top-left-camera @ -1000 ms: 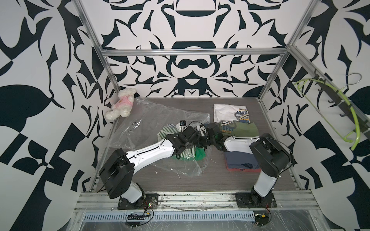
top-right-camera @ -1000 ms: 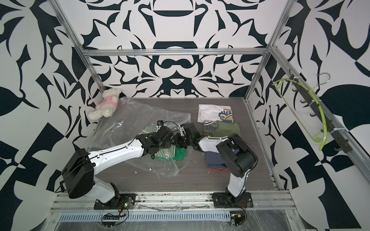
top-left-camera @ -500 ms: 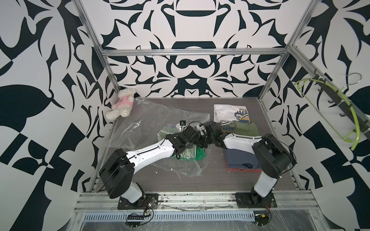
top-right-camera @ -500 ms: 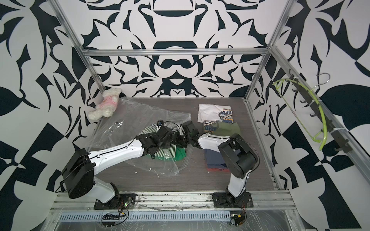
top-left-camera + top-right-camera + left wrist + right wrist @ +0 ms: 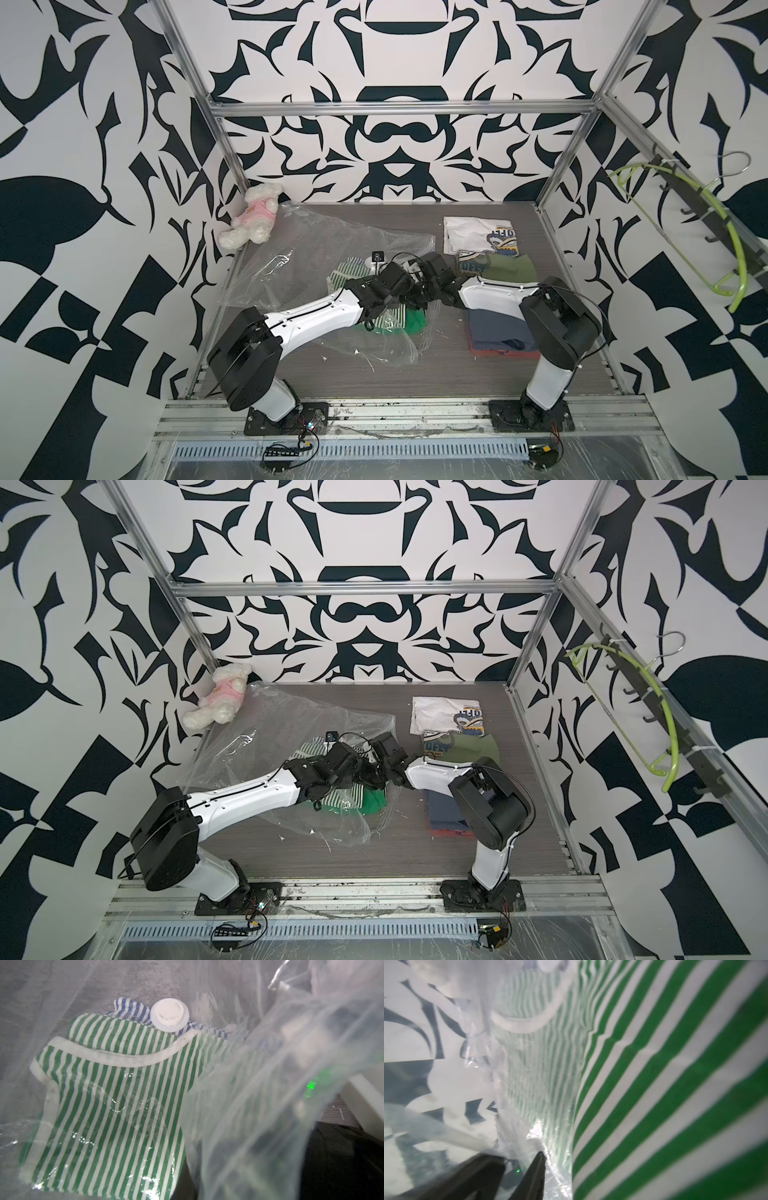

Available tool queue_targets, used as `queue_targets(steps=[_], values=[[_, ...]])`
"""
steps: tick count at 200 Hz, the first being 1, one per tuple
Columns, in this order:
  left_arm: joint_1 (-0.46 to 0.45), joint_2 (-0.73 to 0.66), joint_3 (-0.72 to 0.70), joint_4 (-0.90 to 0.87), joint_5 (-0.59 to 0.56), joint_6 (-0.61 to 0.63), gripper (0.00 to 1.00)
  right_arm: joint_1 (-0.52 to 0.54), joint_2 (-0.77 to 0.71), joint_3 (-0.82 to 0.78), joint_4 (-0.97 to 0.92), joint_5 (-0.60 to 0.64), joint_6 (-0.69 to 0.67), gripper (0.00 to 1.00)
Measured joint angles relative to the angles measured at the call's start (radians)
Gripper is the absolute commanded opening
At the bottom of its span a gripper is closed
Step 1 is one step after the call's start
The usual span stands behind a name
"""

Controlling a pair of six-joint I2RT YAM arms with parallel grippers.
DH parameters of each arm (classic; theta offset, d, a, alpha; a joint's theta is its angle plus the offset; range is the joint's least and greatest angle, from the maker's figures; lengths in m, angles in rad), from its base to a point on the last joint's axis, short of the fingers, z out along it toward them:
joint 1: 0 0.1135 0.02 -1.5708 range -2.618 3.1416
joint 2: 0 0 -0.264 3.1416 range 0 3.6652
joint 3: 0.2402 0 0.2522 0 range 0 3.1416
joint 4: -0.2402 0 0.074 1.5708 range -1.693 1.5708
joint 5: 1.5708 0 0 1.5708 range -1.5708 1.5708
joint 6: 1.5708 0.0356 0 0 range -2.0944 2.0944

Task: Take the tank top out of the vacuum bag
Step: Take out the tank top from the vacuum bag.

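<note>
Grey wood-grain table (image 5: 436, 374), bare along the near edge. Next back, left of centre: the vacuum bag (image 5: 316, 249), clear and crinkled, spread from there toward the far left corner. Inside it, under the film: the tank top (image 5: 108, 1105), green-and-white striped with white trim, lying flat near the bag's right side and partly hidden by both arms in both top views. Left gripper (image 5: 401, 291): clenched, low over the tank top, bag film bunched close against it; any pinch on the film not discernible. Right gripper (image 5: 521, 1157): released, fingers apart with loose film in the gap, striped cloth just beside. Past the tank top's trimmed edge, in the left wrist view: round white valve (image 5: 169, 1014), overlapping a blue-and-white striped garment (image 5: 128, 1008). To the right, outside the bag: folded navy garment (image 5: 494, 332) nearest, olive shirt (image 5: 507, 268) behind it, white printed shirt (image 5: 478, 235) farthest. Far left corner: white plush toy (image 5: 251, 216) in pink, at the bag's far edge.
</note>
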Motion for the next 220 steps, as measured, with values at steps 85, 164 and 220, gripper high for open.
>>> queue_targets(steps=[85, 164, 220], values=[[0.003, 0.000, -0.006, 0.000, -0.004, -0.003, 0.00, 0.000, 0.031, 0.044, -0.043, 0.006, -0.051, 0.00], [0.042, 0.019, -0.005, -0.030, -0.004, -0.054, 0.00, -0.033, -0.221, 0.102, -0.404, 0.142, -0.273, 0.00], [0.054, 0.046, 0.002, -0.068, -0.001, -0.076, 0.00, -0.122, -0.260, 0.149, -0.573, 0.165, -0.379, 0.00]])
